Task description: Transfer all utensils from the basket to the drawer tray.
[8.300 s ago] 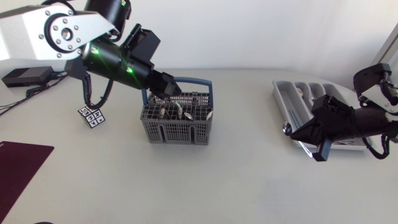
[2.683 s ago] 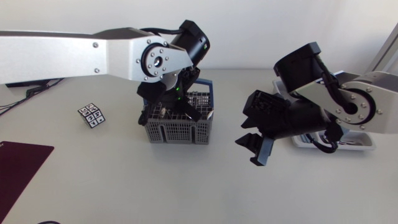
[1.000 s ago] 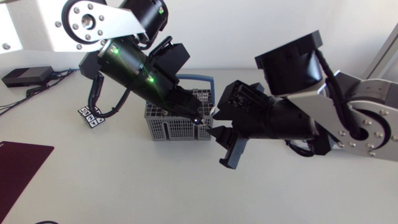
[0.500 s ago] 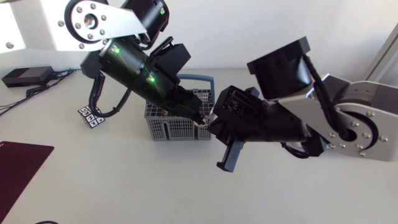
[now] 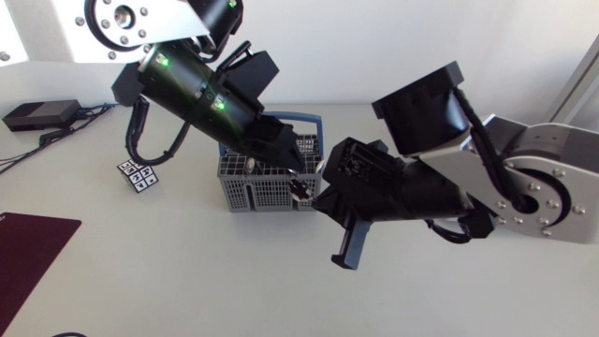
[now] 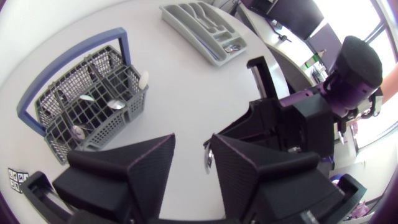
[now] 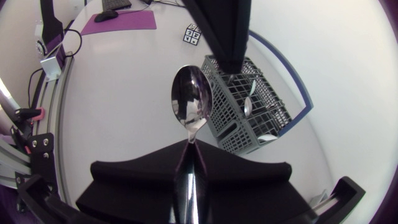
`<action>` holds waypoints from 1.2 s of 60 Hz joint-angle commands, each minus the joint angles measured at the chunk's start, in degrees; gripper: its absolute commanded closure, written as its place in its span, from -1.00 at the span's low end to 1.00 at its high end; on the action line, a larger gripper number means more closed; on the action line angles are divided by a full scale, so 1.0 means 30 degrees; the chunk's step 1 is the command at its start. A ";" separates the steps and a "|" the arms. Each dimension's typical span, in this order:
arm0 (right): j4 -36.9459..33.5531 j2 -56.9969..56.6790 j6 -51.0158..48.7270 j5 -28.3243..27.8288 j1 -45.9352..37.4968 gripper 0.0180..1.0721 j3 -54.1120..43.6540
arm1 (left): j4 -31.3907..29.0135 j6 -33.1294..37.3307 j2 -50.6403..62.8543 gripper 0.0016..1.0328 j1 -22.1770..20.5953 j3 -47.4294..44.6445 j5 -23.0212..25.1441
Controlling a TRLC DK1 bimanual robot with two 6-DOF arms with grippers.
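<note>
A mirror-bright silver spoon [image 7: 191, 106] gleams against the matte black right gripper [image 7: 189, 146]. The grey mesh basket [image 5: 262, 194] has a blue handle [image 6: 68, 65], the drawer tray [image 6: 205, 28] is pale grey and the table [image 5: 187, 281] white. The left gripper [image 6: 191, 140] is black too; green lights dot the left arm [image 5: 187, 84]. Near the table's left edge: a black-and-white checked marker [image 5: 137, 174] and a dark maroon mat [image 5: 28, 248].

The white table [image 5: 187, 281] bears a grey basket [image 5: 245, 195], cutlery tray [image 6: 189, 36], marker tag [image 5: 137, 174] and maroon mat [image 5: 28, 248].
</note>
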 commanded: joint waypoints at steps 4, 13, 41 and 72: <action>-0.0551 -0.0757 -0.0588 -0.0612 -0.0883 0.89 -0.1087 | 0.0143 -0.0460 -0.0747 -0.16 0.1008 0.0633 0.0224; -0.1693 -0.1372 -0.2405 -0.2077 -0.3344 0.89 -0.1585 | 0.0290 -0.0343 -0.0981 -0.16 0.2033 0.0545 0.0194; -0.5590 -0.1782 -1.2717 -0.6765 -1.4213 0.89 -0.2435 | 0.0466 0.0097 -0.1215 -0.16 0.3586 -0.0568 -0.0274; -0.6849 0.4810 -2.3118 -0.7204 -2.3266 0.89 0.0202 | 0.2692 0.0800 -0.0219 -0.16 0.0275 -0.0979 -0.4464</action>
